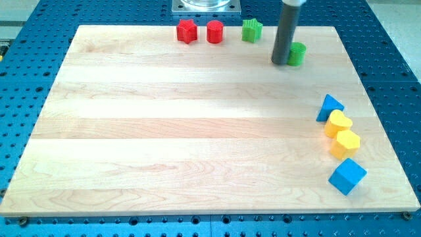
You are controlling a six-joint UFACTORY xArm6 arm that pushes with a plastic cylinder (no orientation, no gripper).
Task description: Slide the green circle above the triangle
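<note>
Where rod meets tabletop (pixel 164 125), my tip (pixel 280 63) touching green circle (pixel 297 53) on its left; rod upright; blue triangle (pixel 329 106) well below. No gripper fitted.

Straight dark grey rod, cylindrical, smooth, matte, no markings visible. My tip (pixel 281 63) blunt, flat-ended, same width as shaft. Upper end cut off by frame.

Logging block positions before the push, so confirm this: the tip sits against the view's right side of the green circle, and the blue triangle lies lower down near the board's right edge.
One detail is wrong. The camera view shows my tip against the view's left side of the green circle, not its right. The rest holds: the blue triangle lies lower down near the board's right edge.
</note>
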